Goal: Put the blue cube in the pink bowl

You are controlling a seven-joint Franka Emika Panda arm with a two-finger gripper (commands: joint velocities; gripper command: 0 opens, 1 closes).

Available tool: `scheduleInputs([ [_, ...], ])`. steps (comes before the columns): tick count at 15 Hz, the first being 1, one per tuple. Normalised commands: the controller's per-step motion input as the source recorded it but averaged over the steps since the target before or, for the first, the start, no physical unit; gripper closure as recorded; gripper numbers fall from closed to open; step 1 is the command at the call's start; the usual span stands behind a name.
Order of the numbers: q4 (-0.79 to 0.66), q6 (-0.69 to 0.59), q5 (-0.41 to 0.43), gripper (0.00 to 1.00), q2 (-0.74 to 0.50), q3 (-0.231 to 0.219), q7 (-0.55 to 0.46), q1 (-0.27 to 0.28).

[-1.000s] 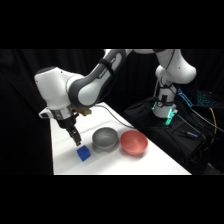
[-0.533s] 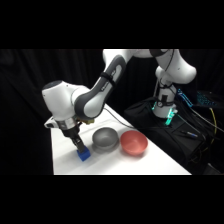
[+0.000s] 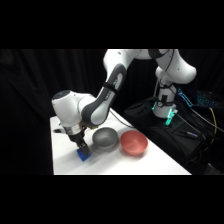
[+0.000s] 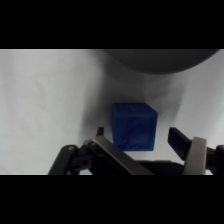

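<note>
From the side I see my tool [image 3: 82, 149] down at the blue cube [image 3: 83, 156] on the white desk [image 3: 62, 162], beside the grey bowl [image 3: 106, 138]; the pink bowl [image 3: 133, 142] sits beyond. At the wrist, the tool [image 4: 136, 140] stands open, fingers [image 4: 181, 142] straddling the cube [image 4: 133, 126], not clamping it.

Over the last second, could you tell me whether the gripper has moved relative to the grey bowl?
Yes. The gripper has come down to the small bright-blue cube on the white table, just left of the round grey bowl.
</note>
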Motion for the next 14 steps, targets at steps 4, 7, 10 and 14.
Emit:
scheduleInputs([
  [4,-0.14,0.27,-0.016,0.0,-0.02,-0.036,0.07,0.017],
  [7,-0.11,0.24,-0.015,0.0,-0.01,-0.025,0.07,0.015],
  [10,-0.06,0.21,-0.004,0.0,0.01,-0.013,0.06,0.008],
  [14,-0.01,0.16,0.004,0.52,0.03,-0.007,0.05,-0.004],
])
